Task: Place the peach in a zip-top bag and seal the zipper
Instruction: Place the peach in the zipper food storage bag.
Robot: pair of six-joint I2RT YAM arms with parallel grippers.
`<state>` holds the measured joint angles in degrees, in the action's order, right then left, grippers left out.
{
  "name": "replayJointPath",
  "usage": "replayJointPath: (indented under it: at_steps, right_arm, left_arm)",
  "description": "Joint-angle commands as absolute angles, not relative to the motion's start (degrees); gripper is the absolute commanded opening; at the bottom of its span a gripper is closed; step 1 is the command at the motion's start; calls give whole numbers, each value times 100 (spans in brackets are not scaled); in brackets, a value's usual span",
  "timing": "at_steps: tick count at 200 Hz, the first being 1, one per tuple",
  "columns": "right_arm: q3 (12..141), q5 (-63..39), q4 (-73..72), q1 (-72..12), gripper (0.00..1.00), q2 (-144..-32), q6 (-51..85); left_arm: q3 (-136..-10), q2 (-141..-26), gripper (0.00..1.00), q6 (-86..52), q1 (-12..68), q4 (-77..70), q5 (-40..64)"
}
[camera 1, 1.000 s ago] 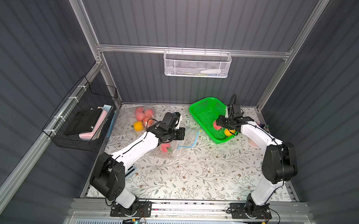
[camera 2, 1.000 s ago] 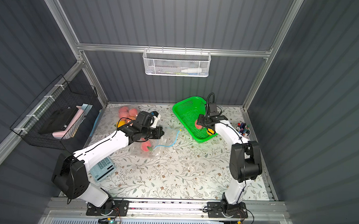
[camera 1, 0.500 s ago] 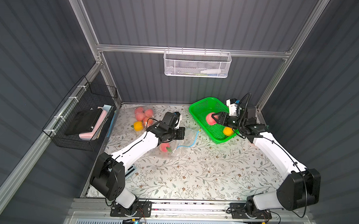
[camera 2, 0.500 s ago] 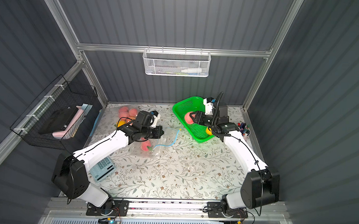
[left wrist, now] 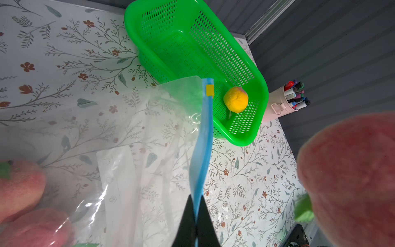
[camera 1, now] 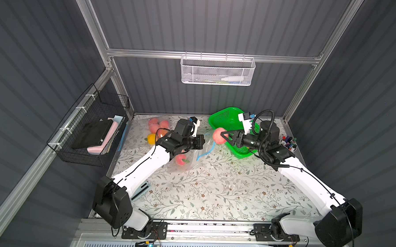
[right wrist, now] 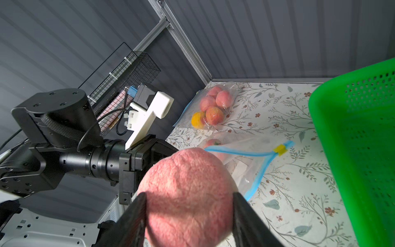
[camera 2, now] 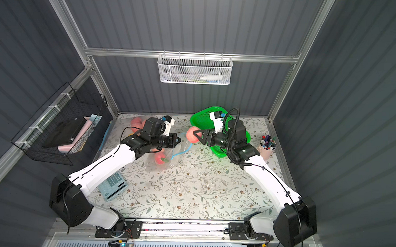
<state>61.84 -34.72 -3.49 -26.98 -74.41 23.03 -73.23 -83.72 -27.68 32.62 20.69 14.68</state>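
Observation:
A pink peach (camera 1: 217, 134) (camera 2: 190, 135) (right wrist: 188, 188) hangs in the air left of the green basket, with my right gripper (camera 1: 223, 136) (right wrist: 189, 195) shut on its sides. It also shows at the edge of the left wrist view as a large blur, peach (left wrist: 352, 171). The clear zip-top bag (camera 1: 188, 161) (camera 2: 168, 160) (right wrist: 245, 149) lies on the table, its mouth facing the peach and a yellow slider at the far end of the zipper. My left gripper (camera 1: 203, 141) (left wrist: 195, 205) is shut on its blue zipper strip (left wrist: 202, 139). Other peaches (left wrist: 19, 184) lie inside the bag.
The green basket (camera 1: 227, 116) (left wrist: 192, 42) at the back right holds a yellow fruit (left wrist: 235, 99). A second bag of peaches (camera 1: 156, 126) (right wrist: 213, 104) lies at the back left. A pen cup (camera 2: 267, 146) stands far right, a calculator (camera 2: 113, 185) near left.
My right gripper has lifted the peach out of the green basket and carried it left toward the bag's mouth. The left gripper has kept its hold on the zipper strip.

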Motion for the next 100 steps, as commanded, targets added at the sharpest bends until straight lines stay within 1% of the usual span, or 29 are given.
replayJointPath:
  at_steps: [1, 53, 100]
  right_arm:
    - [6093, -3464, -738, -2845, 44, -7480, 2280]
    - [6148, -3225, -805, -3071, 44, -7866, 2253]
    - [6047, -3197, -1296, -3213, 44, -8290, 2371]
  left_arm:
    - [-7476, -8116, 0, -2786, 3264, 2170, 1488]
    - [-7481, -7932, 0, -2776, 3266, 2214, 1434]
    - [-7436, -7778, 0, -2884, 3262, 2108, 1324]
